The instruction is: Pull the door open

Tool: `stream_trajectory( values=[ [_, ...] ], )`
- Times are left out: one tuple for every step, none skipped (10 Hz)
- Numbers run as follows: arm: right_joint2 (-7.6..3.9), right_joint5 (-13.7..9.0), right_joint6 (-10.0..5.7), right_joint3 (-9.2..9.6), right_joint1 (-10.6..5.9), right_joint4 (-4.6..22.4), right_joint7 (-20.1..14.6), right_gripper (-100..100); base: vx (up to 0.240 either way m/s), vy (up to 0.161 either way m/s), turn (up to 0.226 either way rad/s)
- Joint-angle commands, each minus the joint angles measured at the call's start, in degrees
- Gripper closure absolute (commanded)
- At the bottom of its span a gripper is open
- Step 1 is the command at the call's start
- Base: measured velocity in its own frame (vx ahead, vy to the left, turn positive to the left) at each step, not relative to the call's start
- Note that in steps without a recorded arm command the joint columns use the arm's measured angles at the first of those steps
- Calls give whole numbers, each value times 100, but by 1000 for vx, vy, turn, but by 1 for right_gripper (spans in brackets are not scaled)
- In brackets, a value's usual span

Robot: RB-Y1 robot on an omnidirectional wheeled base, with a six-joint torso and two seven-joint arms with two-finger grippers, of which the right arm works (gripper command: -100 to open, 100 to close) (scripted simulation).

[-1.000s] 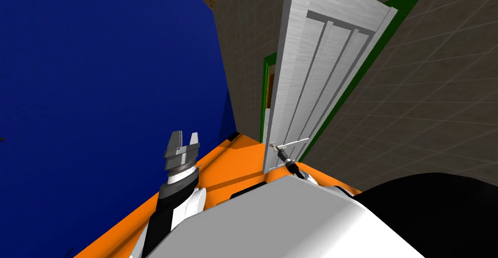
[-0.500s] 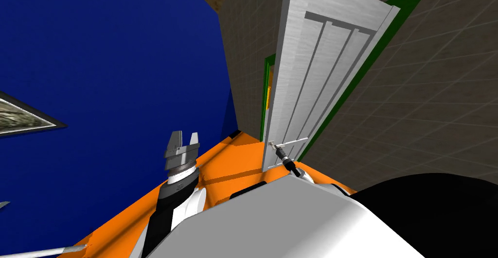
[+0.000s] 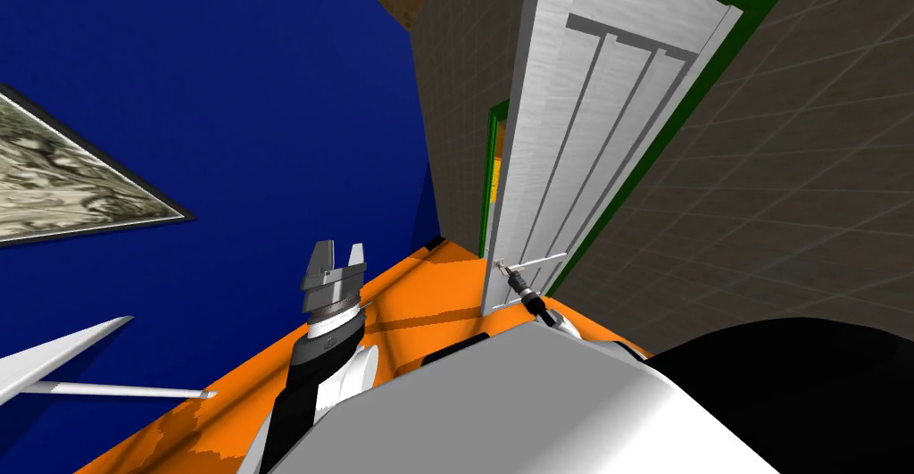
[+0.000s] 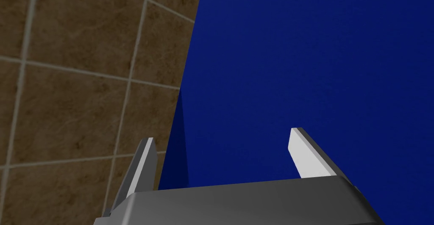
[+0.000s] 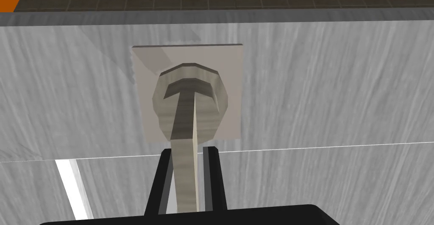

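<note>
Right gripper (image 5: 186, 154) was clamped on the handle (image 5: 186, 104) of the white door (image 3: 580, 120), which stood ajar; left gripper (image 4: 220, 144) hung open by the blue wall (image 3: 223, 94).

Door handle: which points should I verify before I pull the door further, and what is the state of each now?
1. The right gripper is shut on the handle lever, with fingers on both its sides: ok.
2. The door stands off its green frame, with a gap between them: ok.
3. The left gripper is open, empty and apart from the door: ok.
4. There is free floor behind me for moving back: cannot tell.
</note>
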Motion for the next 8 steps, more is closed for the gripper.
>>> stream_trajectory(
  values=[
    [-59,59,-206,-3,66,123,-55,100,-150,-26,75],
    [-59,59,-206,-3,66,123,-55,100,-112,-25,41],
    [-117,111,-332,-6,141,142,-128,100,-113,-30,99],
    [-147,137,-395,-8,178,151,-164,100,-122,-64,115],
    [-176,163,-457,-10,215,161,-200,100,-102,-52,81],
    [-204,188,-517,-12,251,170,-235,100,-85,-49,76],
    [-255,234,-628,-15,316,187,-299,100,-118,-35,120],
    [-298,272,-720,-18,371,201,-352,100,-151,-54,111]
  ],
)
